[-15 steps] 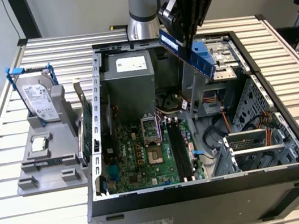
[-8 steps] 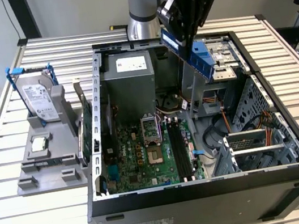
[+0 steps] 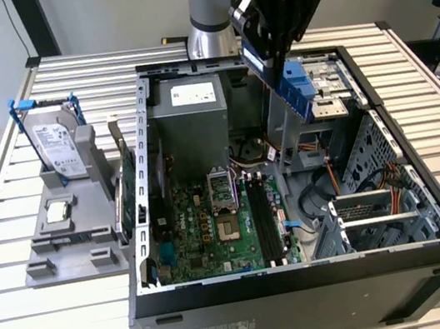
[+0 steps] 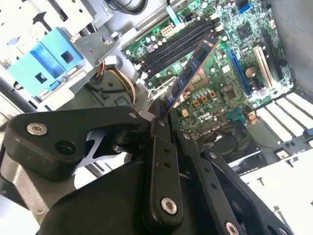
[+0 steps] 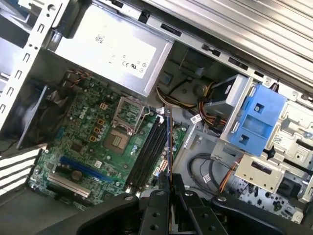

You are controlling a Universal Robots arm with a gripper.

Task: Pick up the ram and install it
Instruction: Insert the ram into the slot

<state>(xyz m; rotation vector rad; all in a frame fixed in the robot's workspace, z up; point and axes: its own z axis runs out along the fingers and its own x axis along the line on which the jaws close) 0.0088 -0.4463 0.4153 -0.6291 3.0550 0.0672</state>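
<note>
Between the clamped fingers [image 4: 160,161], the ram [image 4: 193,73], above the open case [image 3: 310,297]

Legible CE mark on power supply label [image 5: 122,51]

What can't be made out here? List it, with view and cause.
- The ram: its gripped end, hidden inside the closed tool in the second wrist view.
- The ram's chips and label: the first wrist view shows it edge-on.
- Latch positions on the memory slots: too small in the exterior view.
- The arm: cut off by the exterior view's top edge.
</note>
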